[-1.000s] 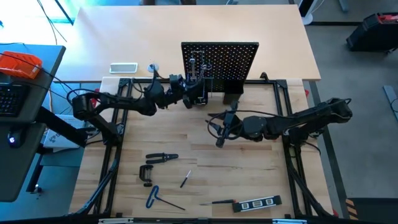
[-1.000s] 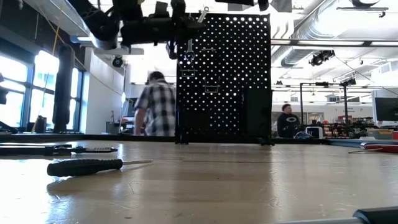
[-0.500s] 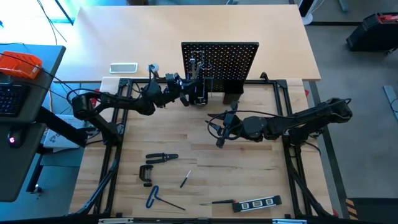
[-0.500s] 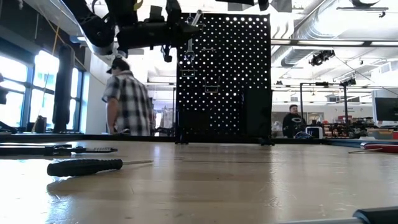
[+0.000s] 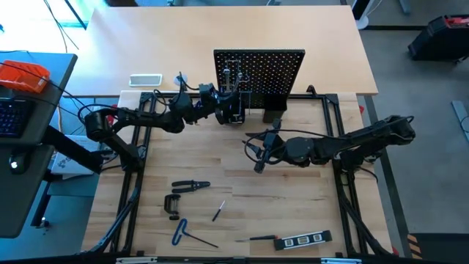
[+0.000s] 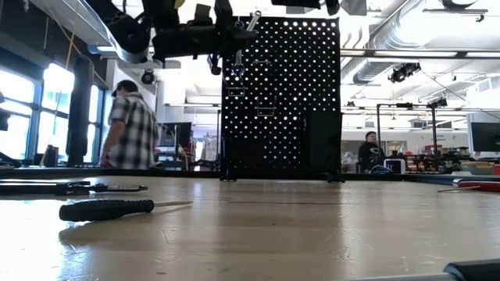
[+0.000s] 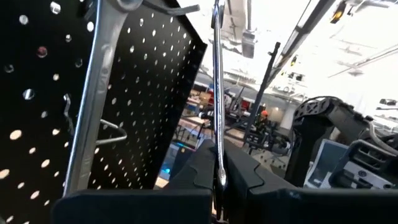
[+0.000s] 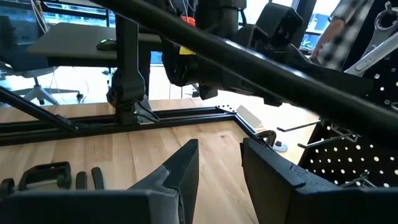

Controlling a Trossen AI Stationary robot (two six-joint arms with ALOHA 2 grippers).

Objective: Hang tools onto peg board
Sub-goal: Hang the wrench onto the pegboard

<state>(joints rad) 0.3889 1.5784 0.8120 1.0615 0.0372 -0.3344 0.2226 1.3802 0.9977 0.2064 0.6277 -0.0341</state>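
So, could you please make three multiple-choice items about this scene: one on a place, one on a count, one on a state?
1. Where is the left gripper?
A. At the peg board
B. Over the C-clamp
C. Beside the level

2. How many people show in the low view?
A. None
B. Two
C. Five

3. The right gripper is:
A. Holding pliers
B. Open, empty
C. Shut on a screwdriver

Answers: 1 A, it holds a wrench against the board. 2 B, one on each side of the board. 3 B, nothing between its fingers.

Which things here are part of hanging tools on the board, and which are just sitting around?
Job:
peg board
wrench gripped in the left tool
pliers
clamp
hex key
screwdriver
level

Lying about:
white tray
orange case
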